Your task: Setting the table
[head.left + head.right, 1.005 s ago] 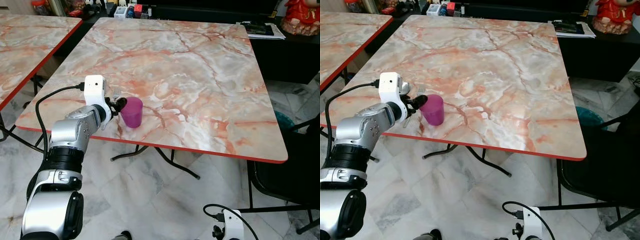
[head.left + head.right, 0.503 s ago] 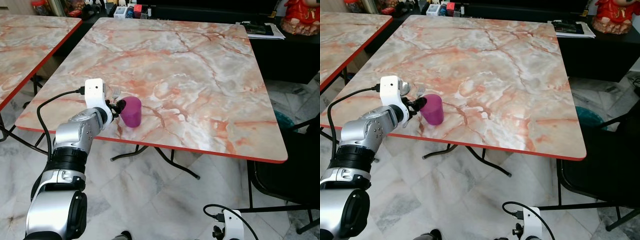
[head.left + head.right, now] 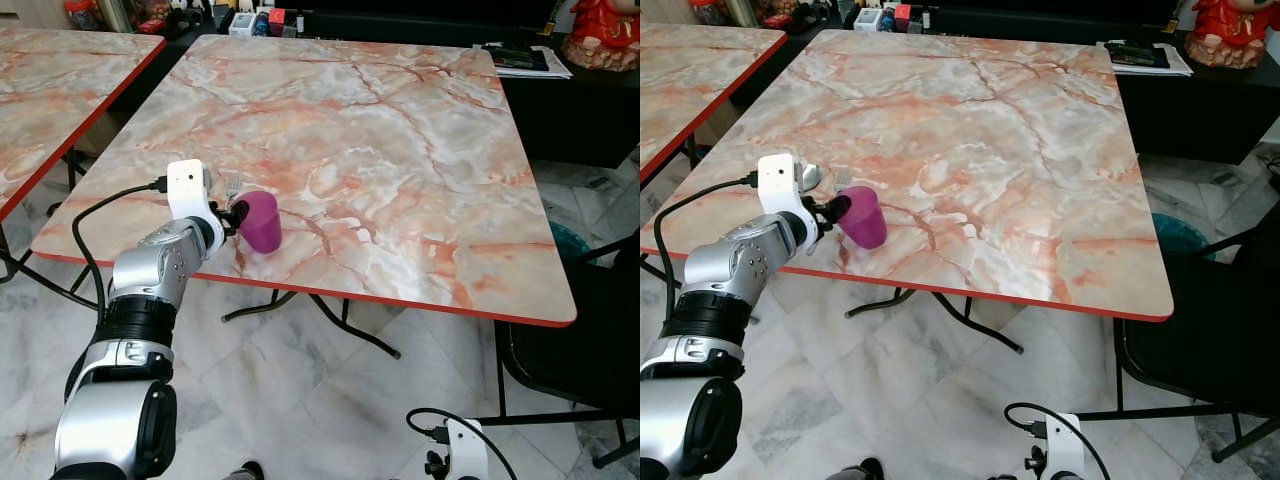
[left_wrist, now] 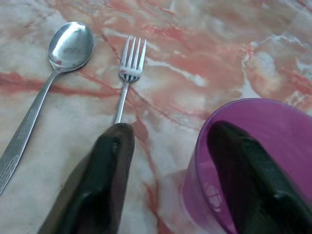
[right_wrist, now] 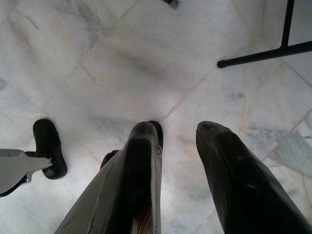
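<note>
My left gripper [image 4: 168, 141] straddles the rim of the purple cup [image 3: 261, 221], one finger [image 4: 243, 165] inside it and the other outside, spread with a gap to the wall. The cup stands tilted near the front left edge of the marble table [image 3: 400, 140]. Just left of it lie a fork [image 4: 129, 73] and a spoon [image 4: 53, 73], side by side. My right gripper [image 5: 178, 141] hangs idle over the floor, fingers parted.
</note>
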Tool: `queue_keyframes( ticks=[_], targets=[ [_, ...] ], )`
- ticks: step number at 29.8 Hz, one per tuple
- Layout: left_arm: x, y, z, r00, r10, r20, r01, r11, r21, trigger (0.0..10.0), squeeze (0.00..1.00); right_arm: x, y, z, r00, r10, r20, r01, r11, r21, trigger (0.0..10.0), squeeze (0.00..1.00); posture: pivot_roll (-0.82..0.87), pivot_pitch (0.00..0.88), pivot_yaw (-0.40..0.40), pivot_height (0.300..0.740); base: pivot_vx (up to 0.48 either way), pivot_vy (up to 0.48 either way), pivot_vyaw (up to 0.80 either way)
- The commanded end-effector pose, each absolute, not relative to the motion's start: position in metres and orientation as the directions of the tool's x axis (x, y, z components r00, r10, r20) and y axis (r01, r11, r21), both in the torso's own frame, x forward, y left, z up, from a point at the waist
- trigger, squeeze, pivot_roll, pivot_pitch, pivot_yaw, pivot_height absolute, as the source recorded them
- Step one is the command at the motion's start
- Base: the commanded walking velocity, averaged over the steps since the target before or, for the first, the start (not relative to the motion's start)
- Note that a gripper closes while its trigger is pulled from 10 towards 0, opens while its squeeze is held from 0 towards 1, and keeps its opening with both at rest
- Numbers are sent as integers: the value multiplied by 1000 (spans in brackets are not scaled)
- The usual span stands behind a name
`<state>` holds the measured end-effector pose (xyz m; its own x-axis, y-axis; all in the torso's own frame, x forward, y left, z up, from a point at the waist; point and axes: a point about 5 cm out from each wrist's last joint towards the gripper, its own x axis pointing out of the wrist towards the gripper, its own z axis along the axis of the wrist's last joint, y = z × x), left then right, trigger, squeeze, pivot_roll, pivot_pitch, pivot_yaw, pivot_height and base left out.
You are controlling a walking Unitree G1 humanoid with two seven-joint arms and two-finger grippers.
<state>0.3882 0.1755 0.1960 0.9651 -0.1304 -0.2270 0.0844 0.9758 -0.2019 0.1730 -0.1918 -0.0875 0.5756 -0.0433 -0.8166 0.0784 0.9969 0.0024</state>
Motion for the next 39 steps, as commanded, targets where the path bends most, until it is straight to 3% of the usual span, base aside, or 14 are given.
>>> queue_keyframes(
  ticks=[1,20,39],
  targets=[
    [390,175,203,969,-135,-206,93,975,-200,0,0,167,-192,-90,560,-48,-827,91,996,4,10000,0,-3,152,8,740,0,0,0],
    [387,175,197,962,-153,-225,109,974,-199,0,0,167,-192,-91,557,-48,-829,91,996,4,10000,0,-5,145,11,740,0,0,0],
    [385,164,207,971,-212,-108,173,942,-288,0,0,164,-191,-91,556,-44,-830,87,996,5,10000,0,-5,119,11,740,0,0,0]
  ],
)
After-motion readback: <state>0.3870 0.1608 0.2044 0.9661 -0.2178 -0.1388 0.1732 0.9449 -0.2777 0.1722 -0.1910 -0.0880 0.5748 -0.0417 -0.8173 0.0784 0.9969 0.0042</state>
